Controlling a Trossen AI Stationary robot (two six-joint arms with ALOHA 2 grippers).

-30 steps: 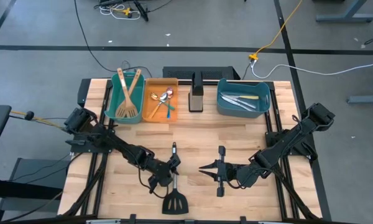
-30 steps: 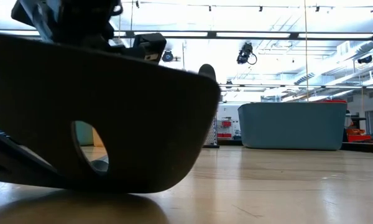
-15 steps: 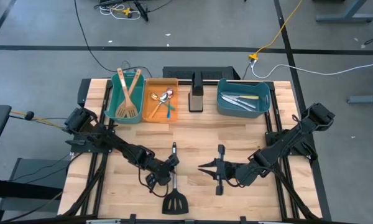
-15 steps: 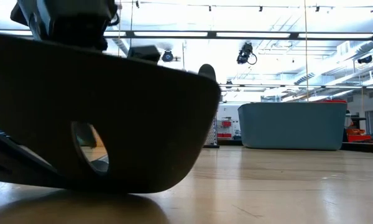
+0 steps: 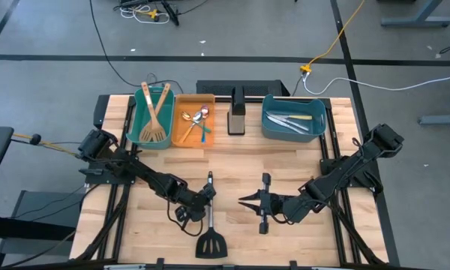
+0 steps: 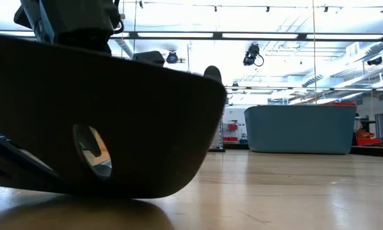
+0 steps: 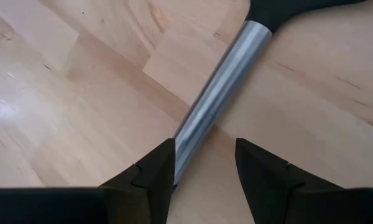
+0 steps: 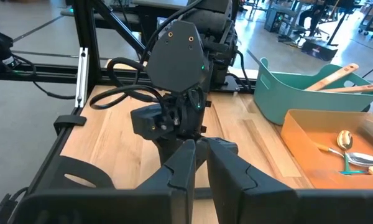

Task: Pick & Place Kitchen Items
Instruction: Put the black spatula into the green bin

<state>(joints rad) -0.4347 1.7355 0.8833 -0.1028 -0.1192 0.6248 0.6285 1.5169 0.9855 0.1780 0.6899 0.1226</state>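
One black slotted turner (image 5: 210,238) lies near the tabletop's (image 5: 285,157) front edge — my left gripper (image 5: 207,196) is down over its steel handle (image 7: 217,93), fingers (image 7: 150,174) spread to either side, not pinched on it. My right gripper (image 5: 247,202) hangs well above the table beside it, its fingers (image 8: 185,163) pressed together on nothing. Along the back edge stand three bins: the teal bin (image 5: 141,127) holds two wooden spatulas (image 5: 157,118), the orange bin (image 5: 184,136) several spoons (image 5: 197,120) — too small to count — and the blue bin (image 5: 273,131) the knives (image 5: 294,120).
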